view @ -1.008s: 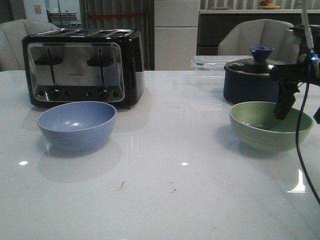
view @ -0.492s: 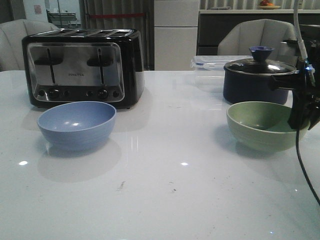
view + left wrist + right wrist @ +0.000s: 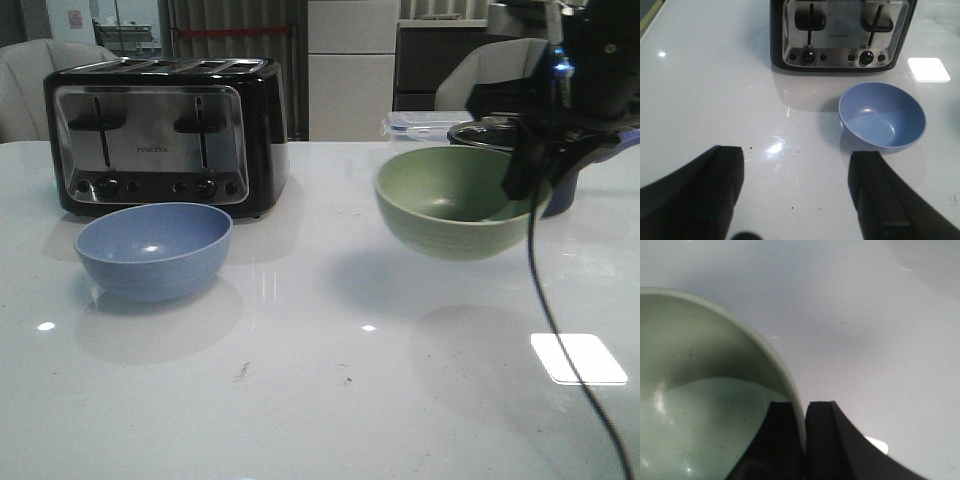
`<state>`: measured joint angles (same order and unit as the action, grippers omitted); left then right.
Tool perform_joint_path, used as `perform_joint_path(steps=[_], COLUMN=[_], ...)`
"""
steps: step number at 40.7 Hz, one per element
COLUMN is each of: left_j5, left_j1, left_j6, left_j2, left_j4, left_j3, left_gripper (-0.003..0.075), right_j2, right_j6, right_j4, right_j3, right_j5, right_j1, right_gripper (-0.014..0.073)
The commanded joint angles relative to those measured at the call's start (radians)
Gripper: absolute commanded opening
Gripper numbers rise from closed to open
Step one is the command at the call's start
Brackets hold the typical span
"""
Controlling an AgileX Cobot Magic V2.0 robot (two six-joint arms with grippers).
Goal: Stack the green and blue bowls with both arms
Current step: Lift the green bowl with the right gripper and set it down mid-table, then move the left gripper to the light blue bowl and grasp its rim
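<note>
The right gripper [image 3: 803,432] pinches the green bowl's [image 3: 455,212] rim, holding it above the tabletop [image 3: 330,380]. The left gripper [image 3: 797,192] hangs spread wide, near the blue bowl [image 3: 882,122].

The green bowl [image 3: 700,405] filled the frame's left half, its rim pinched between the dark jaws at bottom centre, above the pale worktop [image 3: 865,330].
</note>
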<state>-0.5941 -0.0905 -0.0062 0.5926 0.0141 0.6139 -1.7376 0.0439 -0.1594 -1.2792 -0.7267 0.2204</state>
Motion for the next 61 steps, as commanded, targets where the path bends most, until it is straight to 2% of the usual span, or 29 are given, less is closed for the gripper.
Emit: perform_joint_path(steps=[1,5,13,16,25,28,33,39,46,61], left_j5=[0.075,0.075,0.075,0.075,0.075,0.075,0.075,0.075,0.075,0.067], left_j1=[0.000,0.000,0.000,0.000,0.000,0.000,0.000,0.000,0.000,-0.006], left_j6=[-0.002,-0.002,-0.002,-0.002,-0.002,-0.002,-0.002,-0.002,-0.002,0.000], left_j2=[0.006,0.006,0.006,0.006,0.006,0.006,0.006,0.006,0.006,0.067], left_j4=[0.005,0.005,0.005,0.005,0.005,0.005,0.005,0.000,-0.001,-0.001], left_j3=[0.031,0.031,0.031,0.031,0.031,0.031,0.031,0.031,0.031,0.031], left_gripper=[0.0507,0.0507,0.0507,0.0507,0.0507,0.0507,0.0507,0.0507,0.0507,0.0509], right_j2=[0.035,0.001,-0.064,-0.079,-0.095,-0.093,-0.061,0.063,0.280,0.777], right_j6=[0.014,0.014,0.014,0.014,0.014,0.014,0.017,0.081,0.151,0.151], right_j4=[-0.011,-0.028,-0.049,-0.050,-0.049,-0.048,-0.008,0.016,0.016,0.015], right_j3=[-0.031,-0.031,-0.031,-0.031,-0.031,-0.031,-0.031,0.018,0.168,0.537], right_j5=[0.028,0.042,0.094,0.100,0.138,0.160,0.165,0.176,0.224,0.246], right_j1=[0.080,0.152,0.222,0.232,0.233,0.233,0.233,0.239,0.266,0.276], right_gripper=[0.0052,0.0052,0.0065,0.0115,0.0361,0.0392,0.0393,0.0393,0.0393,0.0393])
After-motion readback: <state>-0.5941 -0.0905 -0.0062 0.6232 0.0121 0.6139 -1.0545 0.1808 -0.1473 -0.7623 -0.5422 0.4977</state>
